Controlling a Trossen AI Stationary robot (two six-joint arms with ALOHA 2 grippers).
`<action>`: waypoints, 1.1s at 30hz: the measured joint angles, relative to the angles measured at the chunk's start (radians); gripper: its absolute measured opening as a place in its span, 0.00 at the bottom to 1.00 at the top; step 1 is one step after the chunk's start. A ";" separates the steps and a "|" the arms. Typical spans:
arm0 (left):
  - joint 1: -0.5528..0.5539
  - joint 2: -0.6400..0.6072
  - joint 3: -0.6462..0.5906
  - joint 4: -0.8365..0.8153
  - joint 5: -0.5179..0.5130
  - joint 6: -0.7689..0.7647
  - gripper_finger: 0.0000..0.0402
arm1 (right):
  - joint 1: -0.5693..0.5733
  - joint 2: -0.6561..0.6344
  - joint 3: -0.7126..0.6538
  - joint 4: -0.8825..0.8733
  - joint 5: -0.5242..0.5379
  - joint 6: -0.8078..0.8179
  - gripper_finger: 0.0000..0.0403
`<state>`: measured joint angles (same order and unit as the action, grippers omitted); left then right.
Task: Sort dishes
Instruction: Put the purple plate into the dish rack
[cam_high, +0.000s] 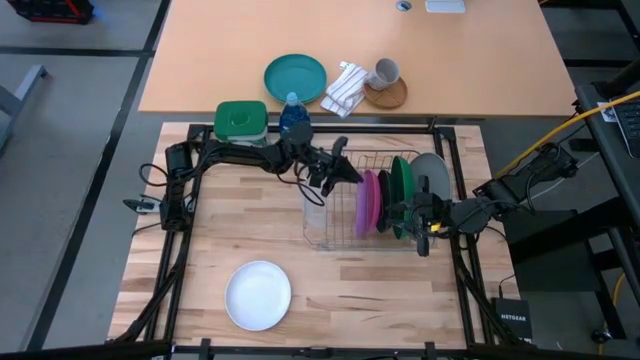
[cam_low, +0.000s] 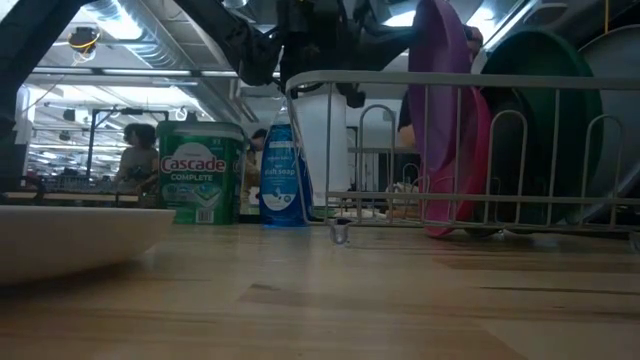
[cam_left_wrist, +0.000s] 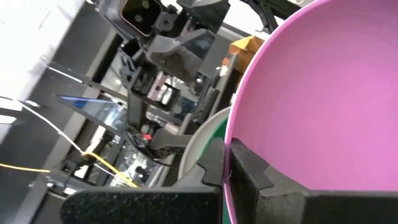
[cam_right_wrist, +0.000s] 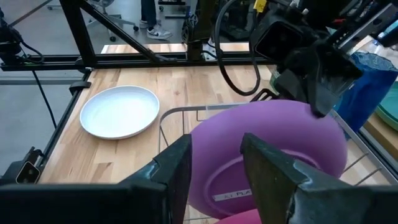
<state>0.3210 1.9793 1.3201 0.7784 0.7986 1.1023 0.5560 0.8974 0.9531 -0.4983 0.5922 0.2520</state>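
Note:
A wire dish rack (cam_high: 335, 235) stands right of the table's middle. On edge in it stand a magenta plate (cam_high: 366, 200), a pink plate (cam_high: 381, 208), a green plate (cam_high: 401, 183) and a light grey plate (cam_high: 432, 172). A white plate (cam_high: 258, 295) lies flat on the table near the front edge. My left gripper (cam_high: 350, 173) reaches in from the left and is shut on the magenta plate (cam_right_wrist: 267, 149). My right gripper (cam_high: 418, 215) is open at the rack's right side; its fingers (cam_right_wrist: 174, 168) stand on the near side of the magenta plate and touch nothing that I can see. My left gripper pinches the magenta plate's upper rim (cam_left_wrist: 233, 134) between its two fingers, one finger (cam_left_wrist: 211, 163) on each face. It comes in level from the table's left. The plate stands on edge, tilted, with its lower part (cam_low: 440, 215) down among the rack's wires.
A green-lidded tub (cam_high: 241, 120) and a blue soap bottle (cam_high: 293, 112) stand at the far edge. On the table beyond are a teal plate (cam_high: 295, 77), a cloth (cam_high: 345, 88) and a mug (cam_high: 386, 72). A clear cup (cam_high: 315, 212) stands in the rack's left part. People show in the room behind (cam_low: 135, 150).

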 joint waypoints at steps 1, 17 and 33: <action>0.000 0.000 0.000 -0.014 -0.001 0.001 0.00 | 0.000 0.000 0.000 0.000 0.000 0.000 0.37; 0.000 0.000 0.000 -0.156 -0.043 0.063 0.00 | 0.000 0.000 0.000 0.002 0.003 0.000 0.37; 0.001 -0.001 0.000 -0.217 -0.157 -0.046 0.08 | 0.000 0.000 0.000 0.002 0.003 0.000 0.37</action>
<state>0.3223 1.9785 1.3205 0.5611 0.6412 1.0563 0.5560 0.8974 0.9531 -0.4959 0.5955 0.2523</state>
